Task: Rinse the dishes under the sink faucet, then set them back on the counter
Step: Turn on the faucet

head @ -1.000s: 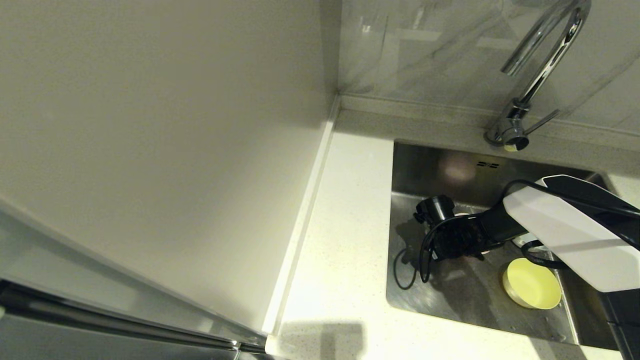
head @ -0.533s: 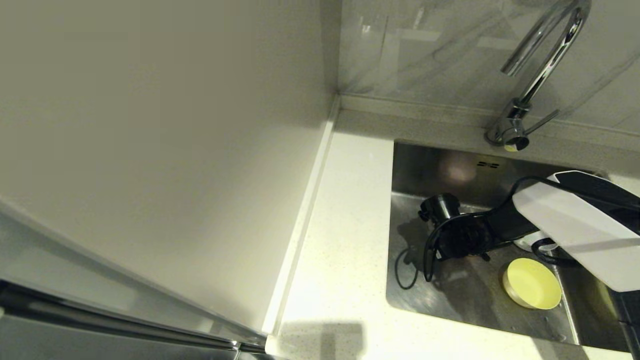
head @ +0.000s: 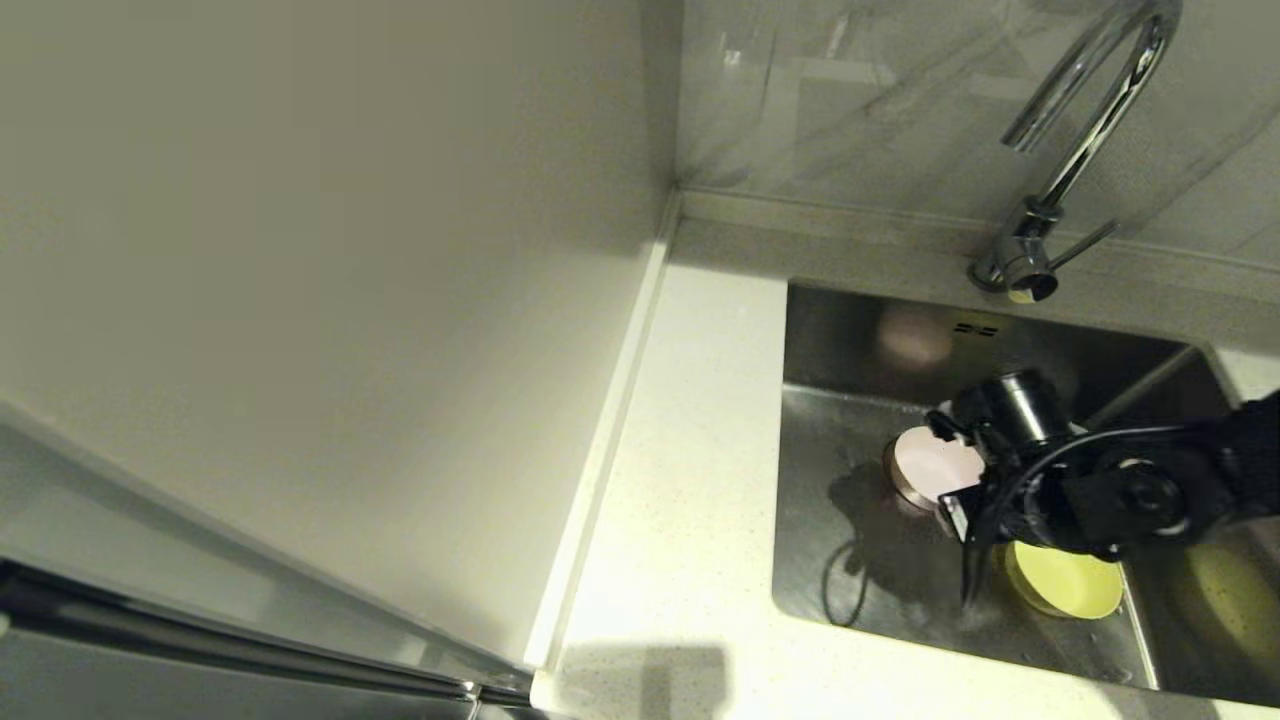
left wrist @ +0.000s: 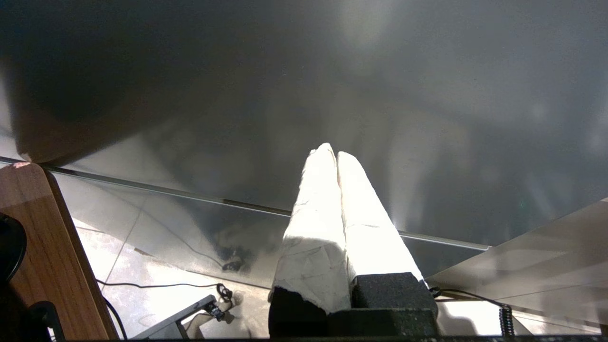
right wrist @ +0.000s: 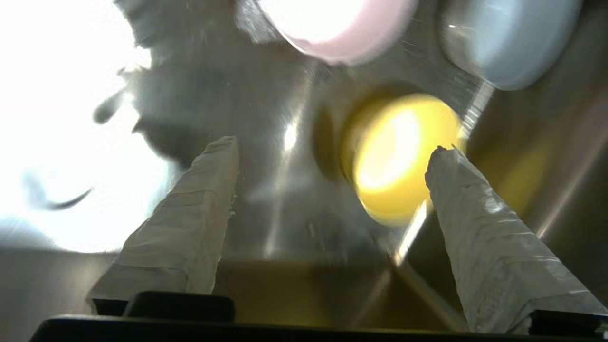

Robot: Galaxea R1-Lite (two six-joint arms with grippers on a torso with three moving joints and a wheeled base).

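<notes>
All three dishes lie in the sink (head: 860, 340). The pale pink bowl (head: 930, 465) (right wrist: 342, 23) is at the middle, the yellow-green bowl (head: 1065, 580) (right wrist: 403, 152) near the front, and the white bowl (right wrist: 510, 42) shows only in the right wrist view. My right arm (head: 1110, 490) is raised above the pink and yellow-green bowls. Its gripper (right wrist: 335, 147) is open and holds nothing, with the yellow-green bowl below it. The faucet (head: 1080, 130) stands behind the sink; no water shows. My left gripper (left wrist: 336, 152) is shut and empty, away from the sink.
The white speckled counter (head: 690, 450) runs along the sink's left and front. A plain wall panel (head: 300, 300) rises at the left, a marbled wall behind. The arm's black cable (head: 850, 590) loops above the sink floor.
My right arm has swung to the right and turned, its white forearm leaving view. The pink bowl, earlier hidden under the wrist, now shows. The yellow-green bowl has not moved.
</notes>
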